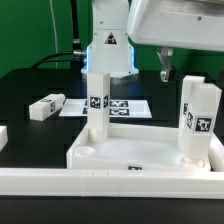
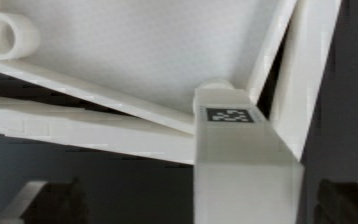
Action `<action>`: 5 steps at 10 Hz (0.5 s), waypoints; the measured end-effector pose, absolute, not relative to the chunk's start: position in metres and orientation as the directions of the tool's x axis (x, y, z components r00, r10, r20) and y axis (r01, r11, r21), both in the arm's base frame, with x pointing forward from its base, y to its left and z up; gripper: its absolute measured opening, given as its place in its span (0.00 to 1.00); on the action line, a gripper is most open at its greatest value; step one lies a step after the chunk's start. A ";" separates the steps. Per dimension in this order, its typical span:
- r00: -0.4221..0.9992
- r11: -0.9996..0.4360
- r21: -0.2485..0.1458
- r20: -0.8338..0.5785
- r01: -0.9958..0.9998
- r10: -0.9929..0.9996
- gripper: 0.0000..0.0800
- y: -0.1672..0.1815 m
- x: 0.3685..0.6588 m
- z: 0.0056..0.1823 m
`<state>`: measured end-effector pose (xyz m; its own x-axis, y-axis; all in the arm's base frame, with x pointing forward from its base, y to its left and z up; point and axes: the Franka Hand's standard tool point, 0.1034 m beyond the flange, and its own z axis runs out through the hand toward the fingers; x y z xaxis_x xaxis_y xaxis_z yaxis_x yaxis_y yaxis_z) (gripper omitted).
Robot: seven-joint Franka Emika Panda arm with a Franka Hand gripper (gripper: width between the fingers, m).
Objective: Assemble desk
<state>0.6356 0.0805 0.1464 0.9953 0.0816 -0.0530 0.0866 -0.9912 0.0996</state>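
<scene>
The white desk top (image 1: 140, 155) lies rim-up at the front. Two legs stand upright in its corners: one at the exterior view's left (image 1: 97, 100), one at the right (image 1: 197, 120). A third leg (image 1: 45, 106) lies loose on the black table. My gripper (image 1: 170, 68) hangs open just above the right upright leg, gripping nothing. In the wrist view this tagged leg (image 2: 247, 160) rises between my dark fingers (image 2: 55, 202), which stand apart from its sides. The gripper (image 2: 197, 202) is open. The desk top (image 2: 140, 40) and a round socket (image 2: 5, 38) show below.
The marker board (image 1: 120, 107) lies behind the desk top, in front of the arm's base (image 1: 105, 50). A long white rail (image 1: 100, 182) runs along the front edge. Another white piece (image 1: 3, 135) sits at the exterior view's far left.
</scene>
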 end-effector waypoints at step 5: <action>0.997 -0.992 0.101 -0.032 0.078 0.075 0.81 0.090 0.638 0.133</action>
